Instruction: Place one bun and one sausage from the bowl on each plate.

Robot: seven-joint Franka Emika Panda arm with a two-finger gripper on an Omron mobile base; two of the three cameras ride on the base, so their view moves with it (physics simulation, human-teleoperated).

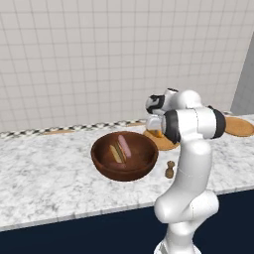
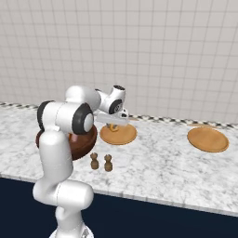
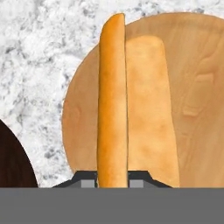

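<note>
Clamped on a bun (image 3: pixel 113 100), the gripper (image 3: pixel 112 181) hangs over the near plate (image 3: pixel 201 109) at centre frame, one half standing on edge between its fingers, the other lying flat on the plate. Lower left, the bowl (image 1: pixel 124 157) holds one more bun and two sausages. Both plates look otherwise bare, the far plate (image 2: pixel 208 138) sitting well apart at right, so I judge the task barely started. Two small shakers (image 2: pixel 101 161) stand near the bowl. The arm reaches forward, elbow high, hand pointing down.
</note>
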